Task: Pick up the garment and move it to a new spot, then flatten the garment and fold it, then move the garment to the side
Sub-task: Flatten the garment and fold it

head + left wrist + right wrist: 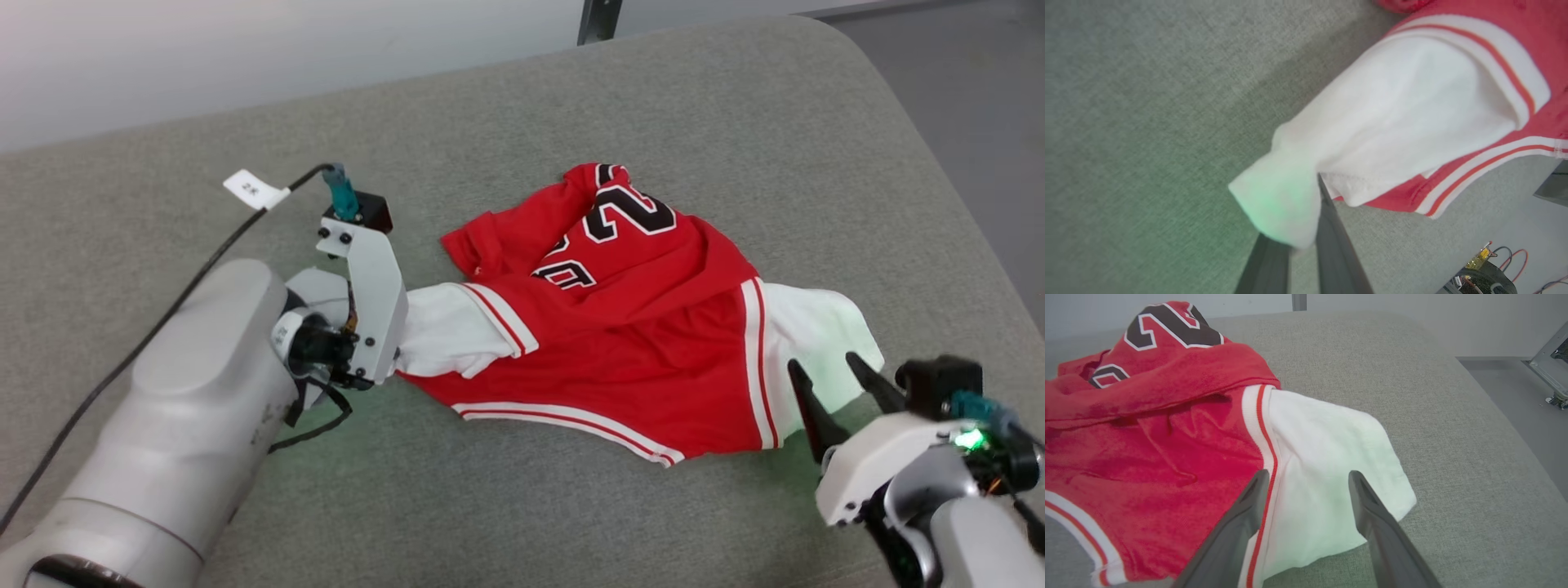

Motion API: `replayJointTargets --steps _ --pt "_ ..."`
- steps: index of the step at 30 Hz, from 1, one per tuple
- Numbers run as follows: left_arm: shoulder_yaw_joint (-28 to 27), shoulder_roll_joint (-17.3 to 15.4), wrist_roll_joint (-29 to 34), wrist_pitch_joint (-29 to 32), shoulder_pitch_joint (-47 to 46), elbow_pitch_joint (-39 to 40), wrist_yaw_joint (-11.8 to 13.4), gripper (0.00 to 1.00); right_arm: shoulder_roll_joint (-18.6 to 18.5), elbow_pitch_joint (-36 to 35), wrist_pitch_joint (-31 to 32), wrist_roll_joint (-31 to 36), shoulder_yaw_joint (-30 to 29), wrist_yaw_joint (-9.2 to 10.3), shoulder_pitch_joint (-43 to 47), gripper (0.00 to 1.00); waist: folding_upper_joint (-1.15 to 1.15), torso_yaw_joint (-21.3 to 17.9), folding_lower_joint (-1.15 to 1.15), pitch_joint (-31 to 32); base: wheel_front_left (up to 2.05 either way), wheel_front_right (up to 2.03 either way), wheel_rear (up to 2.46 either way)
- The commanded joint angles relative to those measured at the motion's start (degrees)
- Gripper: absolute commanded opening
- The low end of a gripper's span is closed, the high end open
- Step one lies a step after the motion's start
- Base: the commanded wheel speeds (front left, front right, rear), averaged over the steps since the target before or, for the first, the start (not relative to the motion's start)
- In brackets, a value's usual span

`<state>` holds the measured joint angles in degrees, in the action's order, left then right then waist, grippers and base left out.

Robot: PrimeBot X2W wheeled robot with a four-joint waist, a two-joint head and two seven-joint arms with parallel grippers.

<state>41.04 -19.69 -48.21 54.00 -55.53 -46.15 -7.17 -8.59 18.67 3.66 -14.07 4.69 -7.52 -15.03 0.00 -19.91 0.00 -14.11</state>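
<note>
The garment is lying crumpled on the grey padded surface, near its middle, with the number side facing up. My left pincer is clenching the end of one white sleeve, and the cloth is bunching between both fingers. My right pincer is standing released, jaws wide apart, over the other white sleeve at the opposite end. Whether its tips are touching the cloth, I cannot tell.

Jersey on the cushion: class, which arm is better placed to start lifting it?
Left. The left gripper is shut on a white sleeve of the jersey; the right gripper is open at the other sleeve, gripping nothing.
</note>
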Motion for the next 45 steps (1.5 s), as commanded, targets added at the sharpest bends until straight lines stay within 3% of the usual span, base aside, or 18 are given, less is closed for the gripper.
replayJointTargets --steps 1,11,21,28,29,33,45 --pt "0.22 -0.45 -0.19 -0.43 -0.43 -0.51 -0.13 0.00 -0.58 0.11 1.38 -0.50 0.01 0.06 -1.38 1.00 0.00 0.41 0.00 0.03 0.00 0.00 0.00" --pt "2.14 1.16 -2.05 -2.01 -2.13 -1.00 -0.31 0.00 -3.50 6.13 24.72 -2.32 -2.16 0.06 -6.99 1.00 0.00 3.07 0.00 -0.88 0.00 0.00 0.00" --pt "4.67 1.25 -4.44 -3.87 -2.95 -0.48 -0.31 0.00 -0.73 9.45 39.31 -3.71 -3.27 0.00 -8.58 1.00 0.00 4.60 0.00 -1.94 0.00 0.00 0.00" --pt "6.40 1.24 -6.11 -4.75 -2.68 -1.03 -0.21 0.00 1.41 11.60 49.52 -0.56 -5.27 -0.01 -7.97 0.98 0.00 5.25 0.00 -1.88 0.00 0.00 0.00" --pt "6.69 1.27 -6.32 -4.84 -2.44 -1.11 -0.21 0.00 1.57 11.30 50.51 -0.55 -5.27 -0.04 -7.72 0.00 0.00 5.39 0.00 -1.76 0.00 0.00 0.00" --pt "7.43 1.72 -7.65 -5.36 -1.63 -1.44 -0.22 0.00 1.09 9.98 54.53 -1.45 -5.28 -0.10 -6.08 0.00 0.00 6.21 0.00 -1.01 0.00 0.00 0.00" --pt "8.30 0.83 -9.45 -8.29 -4.89 -2.33 -0.22 0.00 -0.86 -1.08 55.94 -4.30 -10.93 -0.06 -11.86 0.00 0.00 9.54 0.00 4.48 0.00 0.00 0.00"
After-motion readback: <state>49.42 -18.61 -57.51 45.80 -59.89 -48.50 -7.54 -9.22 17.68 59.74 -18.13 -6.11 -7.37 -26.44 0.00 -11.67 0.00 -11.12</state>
